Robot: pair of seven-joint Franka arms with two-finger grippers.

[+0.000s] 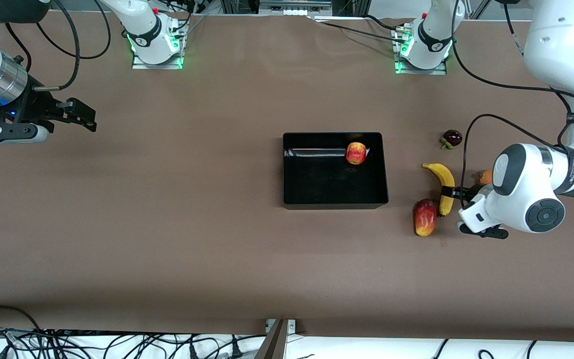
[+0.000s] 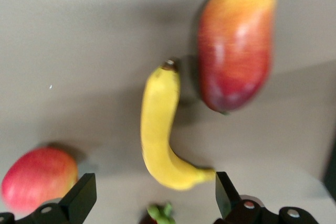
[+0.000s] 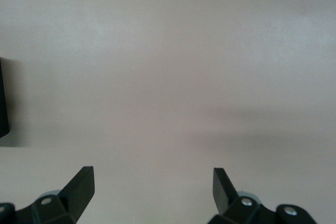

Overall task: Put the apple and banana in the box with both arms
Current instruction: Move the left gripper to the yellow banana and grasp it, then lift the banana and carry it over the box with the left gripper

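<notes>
The apple (image 1: 356,153), red with yellow patches, lies inside the black box (image 1: 292,199) by its wall nearest the robots' bases. The yellow banana (image 1: 444,185) lies on the table beside the box, toward the left arm's end. My left gripper (image 1: 455,191) is open and low over the banana. In the left wrist view the banana (image 2: 160,129) curves with one end between the open fingers (image 2: 80,196), untouched. My right gripper (image 1: 85,118) is open and empty, waiting over bare table toward the right arm's end. It also shows in the right wrist view (image 3: 152,184).
A red-yellow mango (image 1: 425,217) lies beside the banana, nearer the front camera (image 2: 236,40). A dark mangosteen (image 1: 452,137) lies nearer the bases. A pink-red fruit (image 1: 485,176) is partly hidden by the left arm (image 2: 39,177). The box's corner (image 3: 2,98) shows in the right wrist view.
</notes>
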